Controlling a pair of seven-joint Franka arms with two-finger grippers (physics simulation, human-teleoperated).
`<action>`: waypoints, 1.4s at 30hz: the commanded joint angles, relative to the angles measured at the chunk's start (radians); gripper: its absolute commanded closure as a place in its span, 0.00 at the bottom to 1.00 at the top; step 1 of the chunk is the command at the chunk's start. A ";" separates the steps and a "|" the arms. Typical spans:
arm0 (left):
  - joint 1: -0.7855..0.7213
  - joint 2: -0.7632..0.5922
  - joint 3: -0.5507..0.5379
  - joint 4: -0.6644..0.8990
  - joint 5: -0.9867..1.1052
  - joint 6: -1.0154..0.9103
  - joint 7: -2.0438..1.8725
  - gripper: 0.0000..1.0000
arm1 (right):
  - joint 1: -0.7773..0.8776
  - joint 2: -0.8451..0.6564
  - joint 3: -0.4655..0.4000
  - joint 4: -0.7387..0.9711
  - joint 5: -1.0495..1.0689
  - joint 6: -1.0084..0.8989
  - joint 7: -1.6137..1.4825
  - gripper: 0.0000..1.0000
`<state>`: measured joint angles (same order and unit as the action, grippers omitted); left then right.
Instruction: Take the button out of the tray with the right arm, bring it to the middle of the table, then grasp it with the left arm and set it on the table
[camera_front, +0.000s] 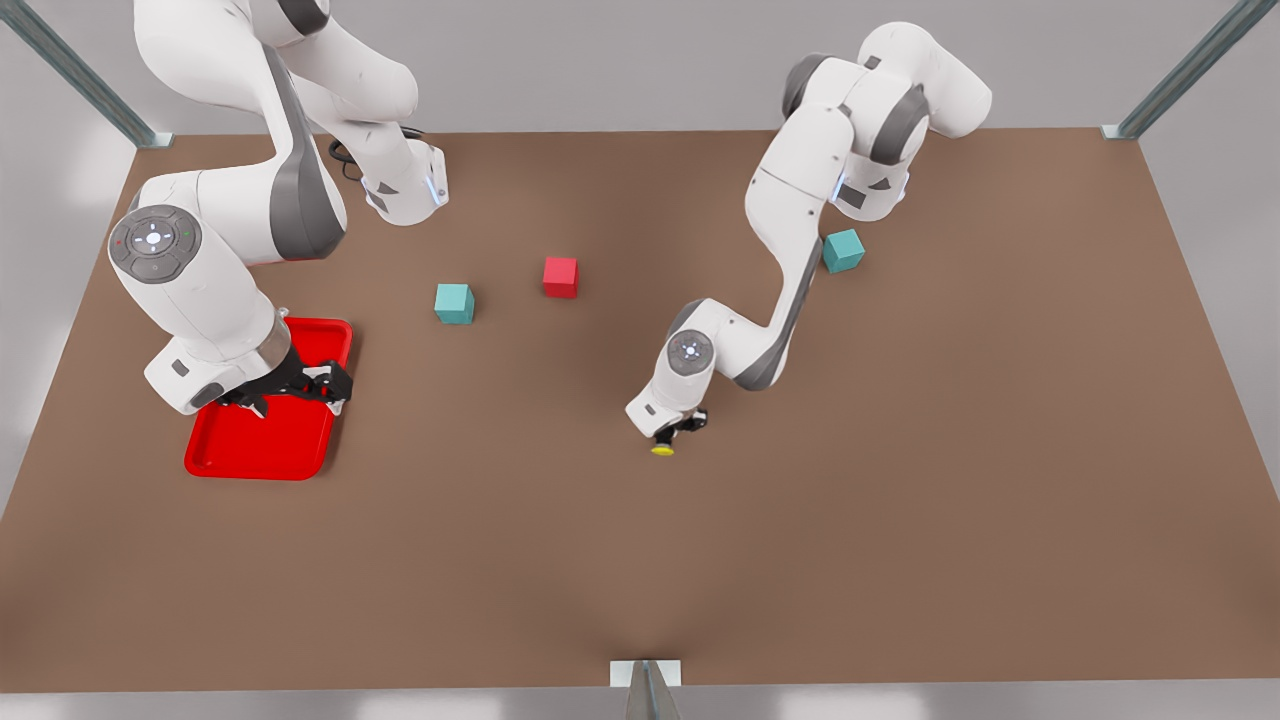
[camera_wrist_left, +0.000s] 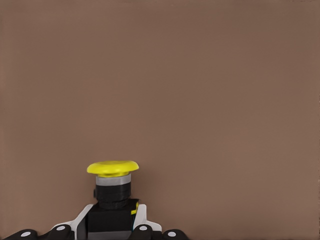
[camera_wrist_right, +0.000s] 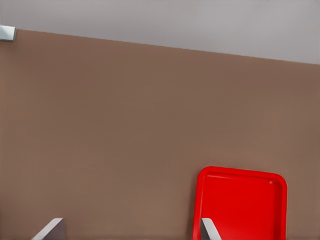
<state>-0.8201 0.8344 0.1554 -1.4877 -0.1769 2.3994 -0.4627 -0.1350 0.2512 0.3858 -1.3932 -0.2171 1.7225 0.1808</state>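
The left gripper (camera_front: 677, 428), a black two-finger pincer near the middle of the table (camera_front: 900, 500), is closed on the button (camera_front: 663, 449). In the left wrist view its fingers (camera_wrist_left: 142, 216) press against the short black body from both sides, and the round yellow cap points away from the wrist toward bare brown tabletop. In the front view the yellow cap sits at the very tip of the pincer, at or just above the table surface; whether it touches cannot be told.

The right gripper (camera_front: 300, 385) hangs over the right side of the red tray (camera_front: 260, 450) at the front view's left, well apart from the button. Its fingers (camera_wrist_right: 209, 229) stand wide apart in the right wrist view, with nothing between them, and the tray looks empty. This arm appears to be waiting.

Farther out on the table lie two teal cubes (camera_front: 454, 303) and a red cube (camera_front: 560, 277), all apart from both grippers.

Judging by this, the handover is done and the last step is in hand: setting the button down. The next move likely calls for lowering until the button rests on the table, opening the fingers, then lifting straight away so the small part is not knocked over
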 joint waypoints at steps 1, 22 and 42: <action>0.001 -0.003 0.004 0.015 0.070 -0.129 -0.011 0.48 | 0.000 -0.001 0.001 0.002 -0.001 0.000 -0.017 0.00; 0.015 0.046 0.012 0.063 0.399 -0.098 -0.955 0.48 | 0.000 -0.001 0.001 0.000 -0.002 0.000 -0.017 0.00; 0.099 0.051 -0.086 0.066 0.395 -0.092 -0.946 0.47 | 0.000 0.002 0.001 0.000 -0.004 -0.001 -0.018 0.00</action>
<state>-0.7210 0.8870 0.0693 -1.4225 0.2178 2.3049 -1.2726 -0.1350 0.2541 0.3857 -1.3933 -0.2209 1.7229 0.1656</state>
